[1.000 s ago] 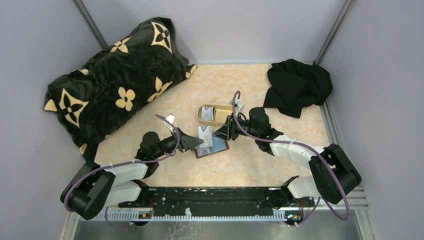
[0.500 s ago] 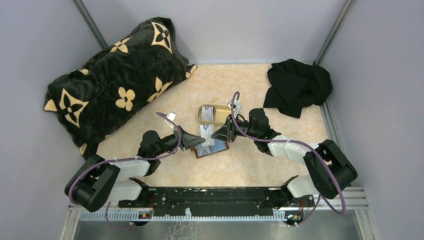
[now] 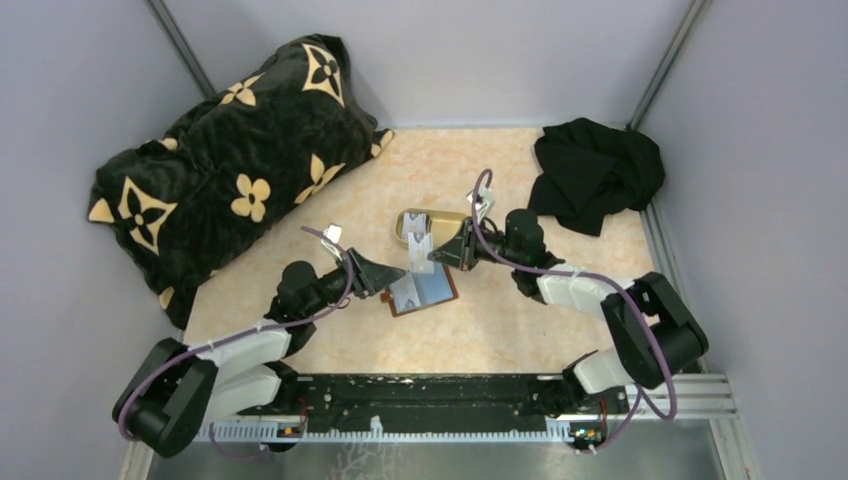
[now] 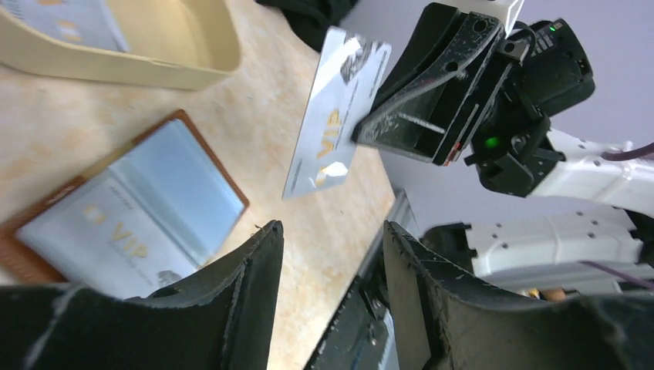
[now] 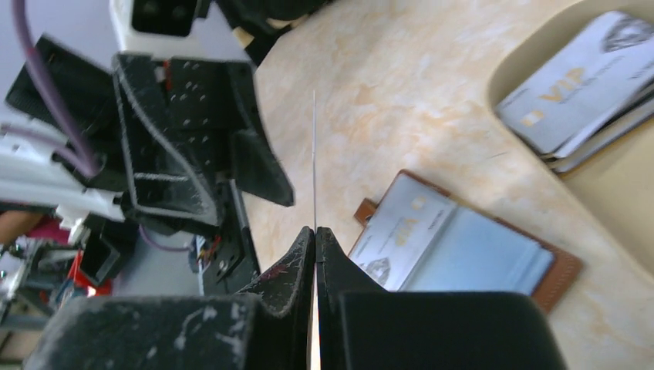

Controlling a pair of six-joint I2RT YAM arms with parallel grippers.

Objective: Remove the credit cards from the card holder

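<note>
- From the top view, your right gripper (image 3: 440,256) was pressed together on a silver card (image 3: 421,253), holding it in the air above the middle of the card holder's far edge. The holder lay open on the table, mid-scene, just near of the tan tray (image 3: 400,228). Your left gripper (image 3: 398,275) sat at the holder's left edge.
- From the left wrist, your left jaws were spread with nothing between them and apart from the card. The card hung tilted, pinched by one edge only. One more card (image 4: 108,239) showed in the holder's left pocket, so I'd judge the job partly done.
- From the right wrist, the card stood edge-on as a thin line rising out of the closed fingertips, a shallow bite. A stack of cards (image 5: 571,100) already lay in the tray on the far right.
- For this step, my advice was: hold the pinch firm, since a grip this near the edge could let the card swing. Lift clear of the left fingers before swinging toward the tray. Bring the card low and nearly flat over the stack, then let go. Use the left jaws to pin the holder for the next pull.
</note>
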